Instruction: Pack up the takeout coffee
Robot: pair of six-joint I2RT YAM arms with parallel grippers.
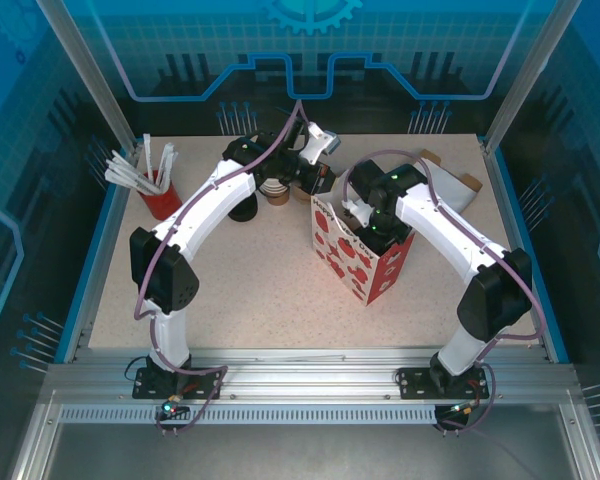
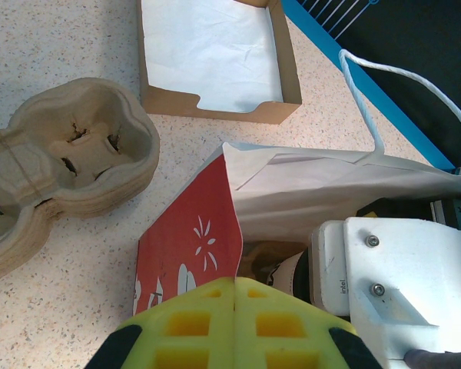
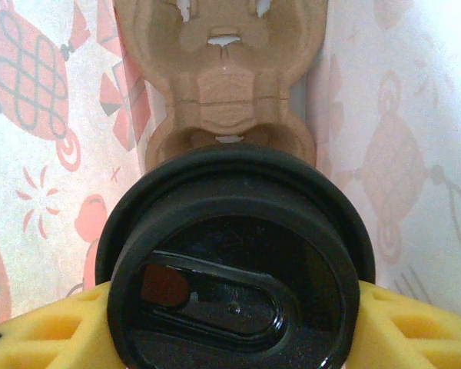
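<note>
Paper bag [image 1: 348, 255] white with red lantern prints (knotwork in places); takeout coffee [image 3: 234, 261] lid black; cup carrier [image 3: 227, 69] tan.

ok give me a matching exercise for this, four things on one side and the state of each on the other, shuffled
Things:
1 takeout coffee
2 left gripper
3 cardboard box
4 red cup

States:
a lined with white paper
b held by the right gripper inside the paper bag
c holding white sticks
d shut on the paper bag's rim

Pairs: 1-b, 2-d, 3-a, 4-c
</note>
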